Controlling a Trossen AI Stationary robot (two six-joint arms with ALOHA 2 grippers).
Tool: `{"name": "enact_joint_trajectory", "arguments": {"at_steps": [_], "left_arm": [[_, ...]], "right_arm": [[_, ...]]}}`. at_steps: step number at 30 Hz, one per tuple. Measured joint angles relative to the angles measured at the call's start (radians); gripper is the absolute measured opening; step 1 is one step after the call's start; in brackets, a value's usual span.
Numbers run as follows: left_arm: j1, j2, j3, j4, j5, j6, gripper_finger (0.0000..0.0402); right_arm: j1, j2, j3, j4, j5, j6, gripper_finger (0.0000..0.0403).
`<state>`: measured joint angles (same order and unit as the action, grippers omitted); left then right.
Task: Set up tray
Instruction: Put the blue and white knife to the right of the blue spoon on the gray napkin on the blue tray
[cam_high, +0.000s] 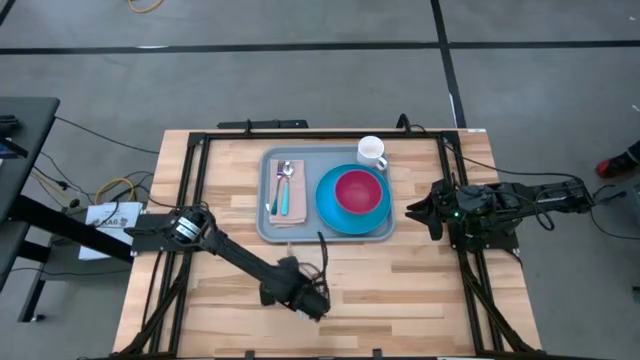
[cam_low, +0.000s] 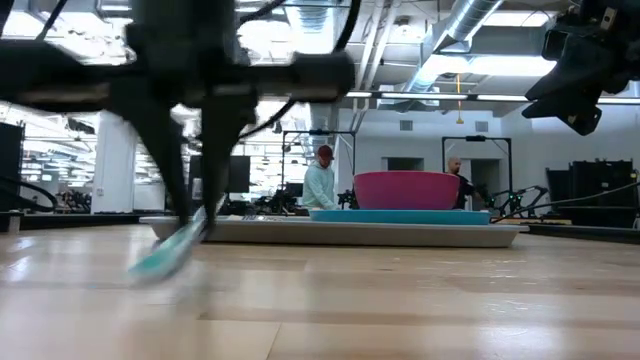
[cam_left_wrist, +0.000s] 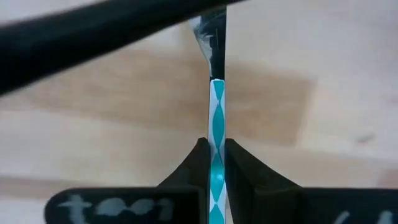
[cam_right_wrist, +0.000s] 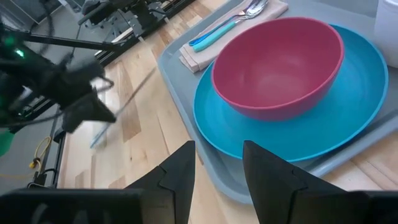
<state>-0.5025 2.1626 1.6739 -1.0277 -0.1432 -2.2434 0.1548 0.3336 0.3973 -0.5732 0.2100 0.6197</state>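
Observation:
The grey-blue tray (cam_high: 266, 228) lies at the table's far middle. It holds a napkin with two teal-handled utensils (cam_high: 282, 190), a blue plate (cam_high: 328, 212) with a pink bowl (cam_high: 358, 190) on it, and a white mug (cam_high: 371, 151). My left gripper (cam_high: 316, 292) is near of the tray and shut on a teal-handled knife (cam_left_wrist: 216, 118). My right gripper (cam_high: 412, 212) is open and empty, just right of the tray; its wrist view (cam_right_wrist: 217, 155) looks over the plate and bowl. My left gripper pinches the knife's teal-and-white handle (cam_left_wrist: 216, 163) between its two fingers, which point down from above. The knife is tilted: its teal end (cam_low: 160, 258) hangs low by the table top and its thin dark blade (cam_high: 322, 250) slants up toward the tray. I cannot tell whether the teal end touches the table.
Bare wooden table lies near of and beside the tray. Black frame rails (cam_high: 190, 200) run along the table's left, right and far sides. People stand in the room beyond (cam_low: 320, 180).

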Motion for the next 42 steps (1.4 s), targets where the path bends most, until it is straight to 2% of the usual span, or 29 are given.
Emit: {"name": "enact_joint_trajectory", "arguments": {"at_steps": [9, 14, 21, 27, 30, 37, 42], "left_arm": [[0.081, -0.004, 0.210, -0.328, -0.099, 0.129, 0.0007], [0.162, -0.008, 0.247, -0.457, -0.127, 0.248, 0.0007], [0.351, -0.011, 0.249, -0.411, -0.177, 0.543, 0.0007], [0.505, -0.040, 0.250, -0.398, -0.176, 0.798, 0.0007], [0.566, -0.068, 0.236, -0.411, -0.172, 0.864, 0.0007], [0.698, -0.135, 0.053, -0.143, -0.058, 0.984, 0.0007], [0.732, -0.140, -0.037, -0.106, -0.011, 1.007, 0.0005]], "right_arm": [[0.000, 0.000, 0.000, 0.000, -0.002, -0.003, 0.0127], [0.000, 0.000, 0.000, 0.000, -0.002, -0.003, 0.0127], [0.000, 0.000, 0.000, 0.000, -0.003, -0.002, 0.0127], [0.000, 0.000, 0.000, -0.002, -0.003, -0.002, 0.0127], [0.000, 0.000, 0.000, -0.002, -0.003, 0.000, 0.0127], [0.000, -0.001, 0.000, -0.003, -0.003, 0.000, 0.0127], [0.000, -0.001, 0.000, -0.003, -0.003, 0.001, 0.0127]]}}
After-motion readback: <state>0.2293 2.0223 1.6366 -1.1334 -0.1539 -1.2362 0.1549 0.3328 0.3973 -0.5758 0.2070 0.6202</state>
